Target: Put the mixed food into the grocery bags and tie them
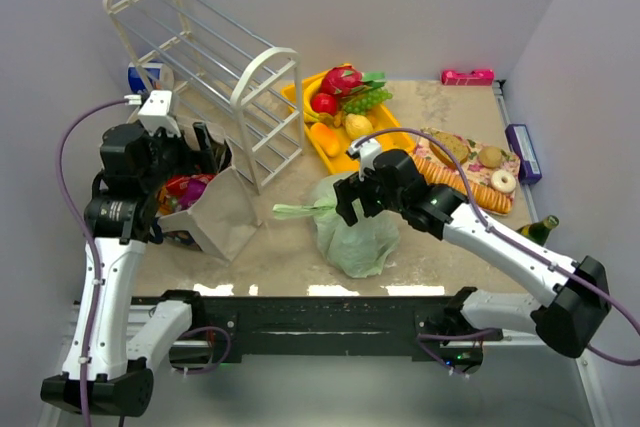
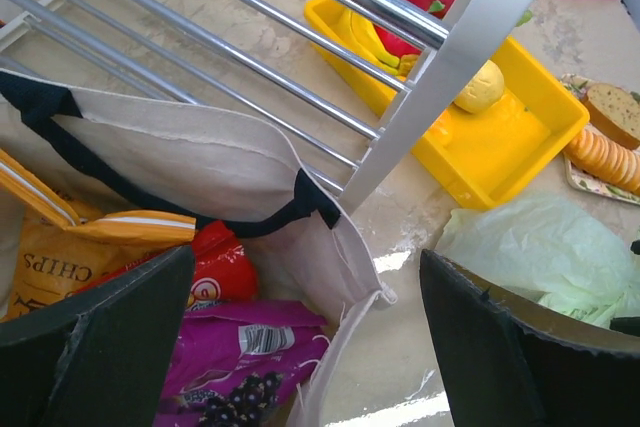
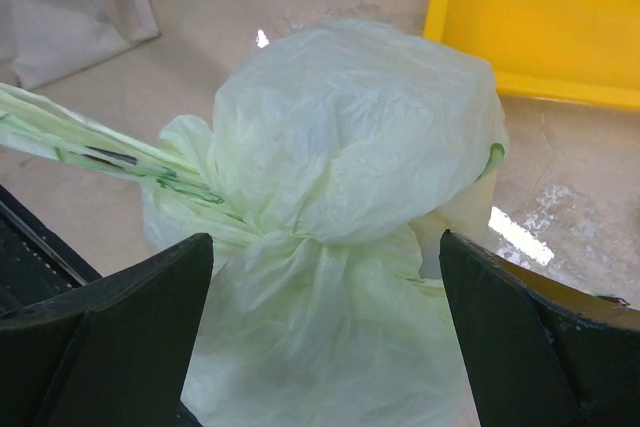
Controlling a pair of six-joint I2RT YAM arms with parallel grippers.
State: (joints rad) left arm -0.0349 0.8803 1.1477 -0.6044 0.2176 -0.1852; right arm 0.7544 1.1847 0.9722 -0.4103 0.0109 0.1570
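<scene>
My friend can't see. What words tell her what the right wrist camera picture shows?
A pale-green plastic bag, scrunched tight at its neck with its handles stretching left, fills the picture. The right pincer is open around it, one dark finger on each side. A yellow tray corner shows at the top right.

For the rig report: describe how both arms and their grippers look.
The left arm and right arm have white tubular links with black cylindrical joints. A purple cable loops along each, and a small white camera block sits at each wrist. The left gripper and right gripper have broad, flat black fingers with smooth edges.
</scene>
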